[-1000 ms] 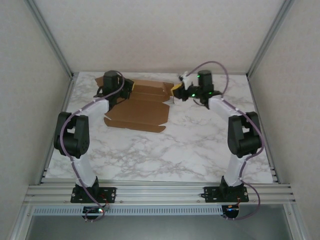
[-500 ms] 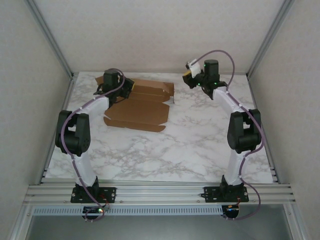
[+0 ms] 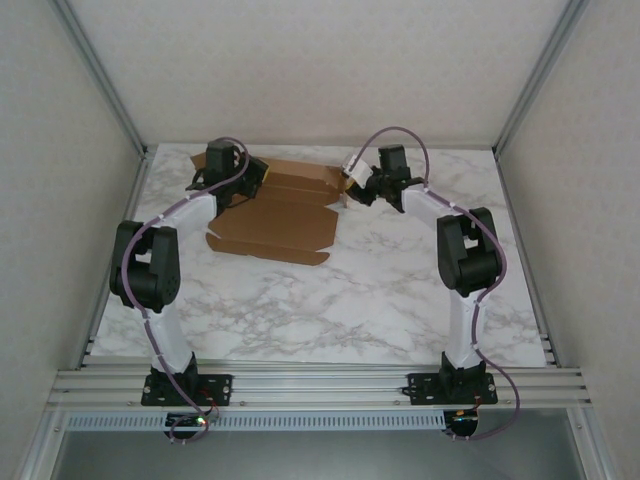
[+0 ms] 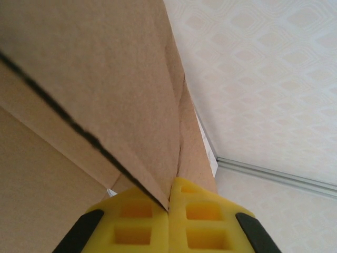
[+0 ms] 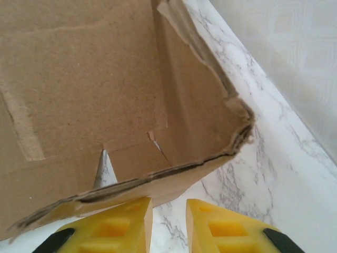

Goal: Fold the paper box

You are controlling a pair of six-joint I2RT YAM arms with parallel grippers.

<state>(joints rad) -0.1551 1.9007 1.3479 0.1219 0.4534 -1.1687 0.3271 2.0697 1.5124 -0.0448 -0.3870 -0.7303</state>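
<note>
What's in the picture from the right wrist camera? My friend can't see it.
A brown paper box sits close up, its worn edge just beyond the right gripper, whose two yellow fingers stand slightly apart with nothing between them. White marble table lies underneath.

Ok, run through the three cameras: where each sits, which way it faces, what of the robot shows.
Top external: fixed high behind the bases, looking down on the table and the paper box; left arm and right arm show whole.
Left wrist: on the left arm, looking along the left hand, shut on a box flap, toward the wall.
Right wrist: on the right arm, looking down past the open right hand at a box corner.
All three share the paper box.
</note>
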